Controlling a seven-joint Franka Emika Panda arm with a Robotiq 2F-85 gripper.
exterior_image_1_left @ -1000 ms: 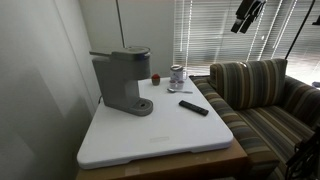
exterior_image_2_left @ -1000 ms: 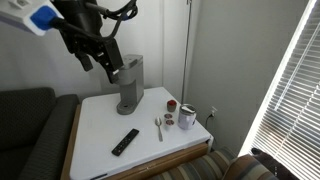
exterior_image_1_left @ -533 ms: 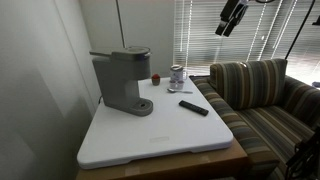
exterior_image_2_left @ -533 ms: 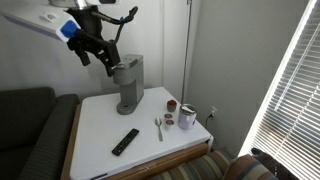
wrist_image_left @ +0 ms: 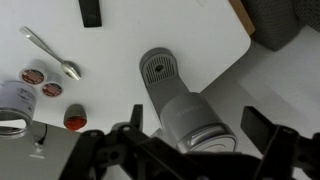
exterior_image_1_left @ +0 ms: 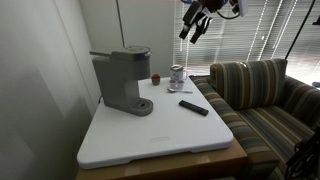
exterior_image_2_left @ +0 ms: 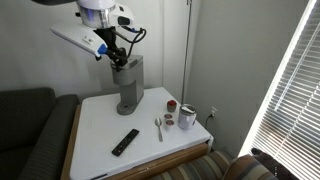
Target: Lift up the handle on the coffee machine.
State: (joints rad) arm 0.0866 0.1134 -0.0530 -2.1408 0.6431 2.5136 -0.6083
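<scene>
The coffee machine (exterior_image_1_left: pixel 122 80) stood on the white counter (exterior_image_1_left: pixel 150 135), towards the corner by the wall, with its round base plate well in from the counter's edges. Its handle (exterior_image_1_left: pixel 118 53) lay flat as the top of the machine, and one end jutted past the body on the wall side.

The jaws were spread wide. They hung in the air off to one side of the machine, clear of the handle. In the wrist view the machine's top (wrist_image_left: pixel 205 135) showed between the two dark fingers, with the base plate beyond it.

Most of the counter in front of the machine was bare. A black remote (exterior_image_1_left: pixel 194 107) lay towards the sofa (exterior_image_1_left: pixel 260 90) side. A metallic cup (exterior_image_1_left: pixel 177 74), a spoon (wrist_image_left: pixel 50 55) and a few small round pods (wrist_image_left: pixel 35 75) were clustered near the far corner, well apart from the machine. The sofa stood against one counter edge and window blinds (exterior_image_1_left: pixel 240 40) ran behind it.
</scene>
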